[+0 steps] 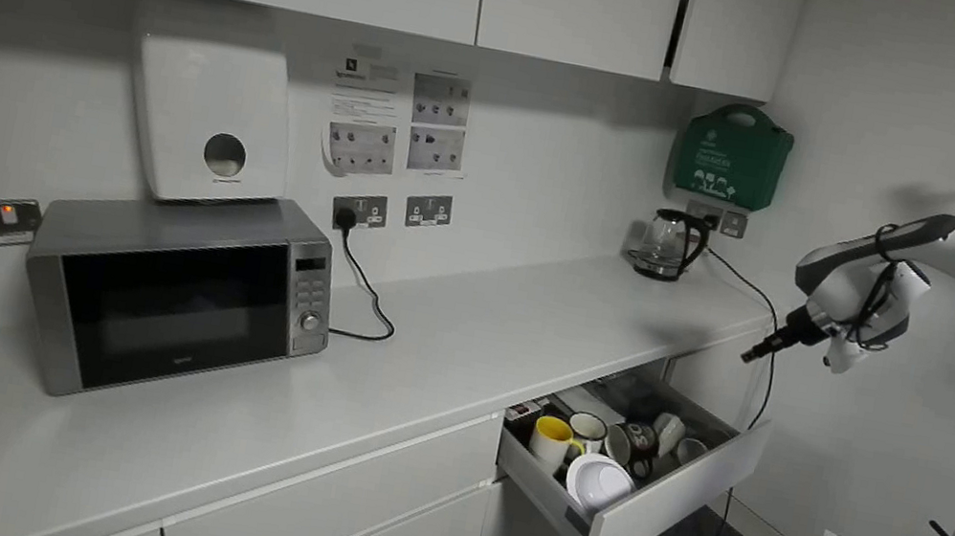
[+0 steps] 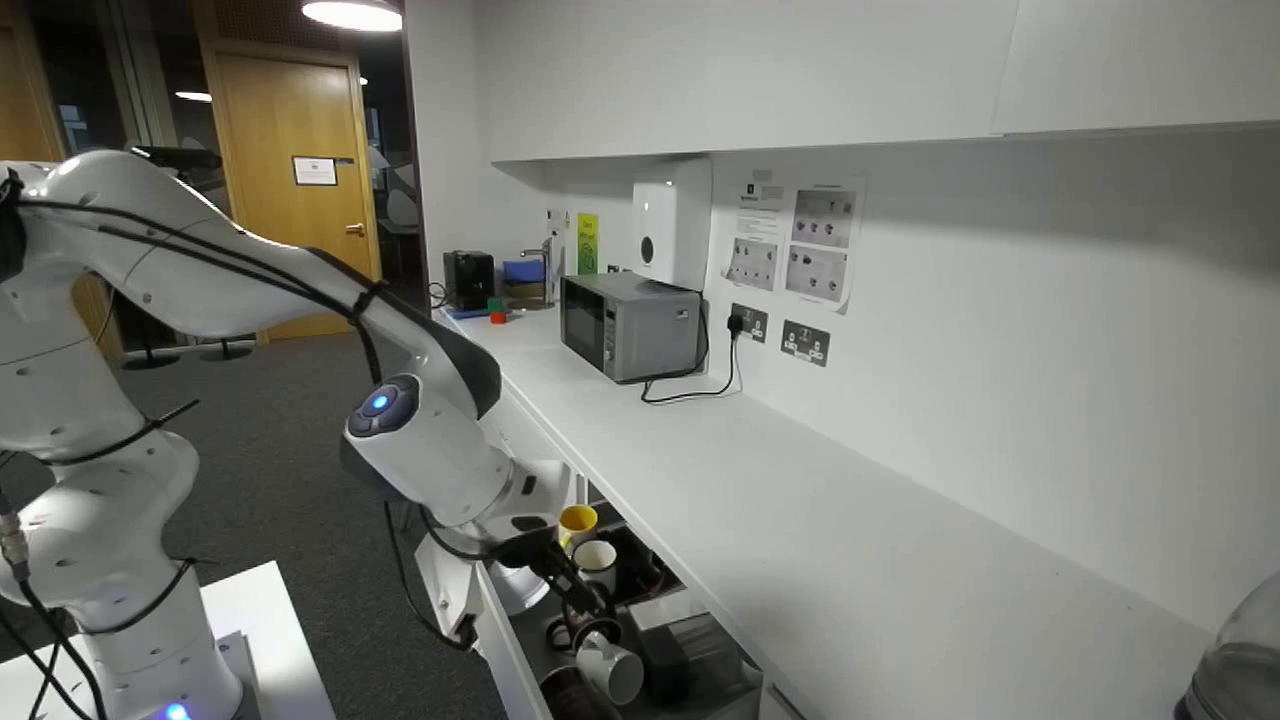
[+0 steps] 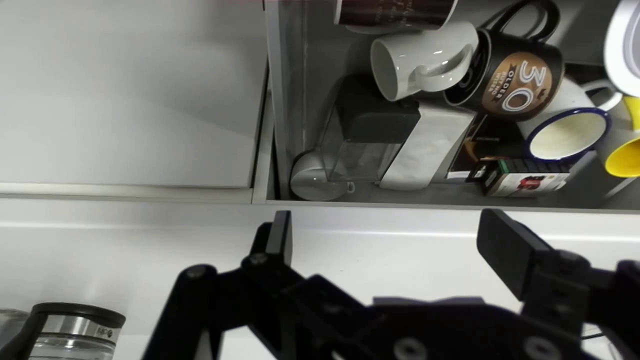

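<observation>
Black two-fingered pincer (image 3: 385,227), spread apart, raised near a pulled-out white drawer (image 1: 671,504).
A wide gap parts its fingertips (image 3: 505,245). In the drawer, a glossy white ceramic mug (image 3: 415,57) lies tipped just beside a black mug bearing a round brown "30" badge (image 3: 520,82); near them are a white mug with a blue rim (image 3: 567,132) and a pale mug with a yellow interior (image 1: 550,443). On the long white counter (image 1: 466,334) stand a clear glass kettle with a black handle (image 1: 665,246) and a boxy grey microwave (image 1: 171,304).

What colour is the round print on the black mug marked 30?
Orange-brown; the round print shows best in the wrist view.
</observation>
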Available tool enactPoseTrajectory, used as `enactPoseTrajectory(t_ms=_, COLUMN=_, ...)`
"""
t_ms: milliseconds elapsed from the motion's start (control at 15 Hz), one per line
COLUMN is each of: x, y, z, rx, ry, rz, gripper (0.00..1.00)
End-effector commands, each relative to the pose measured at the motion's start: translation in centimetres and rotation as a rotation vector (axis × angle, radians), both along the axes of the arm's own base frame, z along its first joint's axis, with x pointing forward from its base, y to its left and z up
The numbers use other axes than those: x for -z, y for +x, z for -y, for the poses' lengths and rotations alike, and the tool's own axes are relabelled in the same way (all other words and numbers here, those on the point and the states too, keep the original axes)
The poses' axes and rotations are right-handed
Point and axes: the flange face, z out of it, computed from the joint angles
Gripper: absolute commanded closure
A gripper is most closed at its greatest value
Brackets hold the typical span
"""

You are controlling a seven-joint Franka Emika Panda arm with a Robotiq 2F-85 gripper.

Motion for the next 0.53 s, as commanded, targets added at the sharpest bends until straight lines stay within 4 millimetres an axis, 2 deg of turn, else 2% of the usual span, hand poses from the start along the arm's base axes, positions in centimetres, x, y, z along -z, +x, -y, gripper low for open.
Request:
enactPoseTrajectory(t_ms=0, x=-1.4, y=-0.8, z=-2.4, rx=-0.044, ry=0.003, rz=0.002, gripper=0.0)
enactPoseTrajectory(t_ms=133, x=-1.8, y=-0.6, z=-3.3, rx=-0.057, ry=0.009, rz=0.011, gripper=0.0)
enactPoseTrajectory(t_ms=200, x=-0.8, y=0.0, z=-2.0, rx=-0.044, ry=0.0, rz=-0.002, gripper=0.0)
enactPoseTrajectory(t_ms=467, x=-1.2, y=-0.1, z=-2.6, rx=-0.055, ry=-0.001, rz=0.007, gripper=0.0)
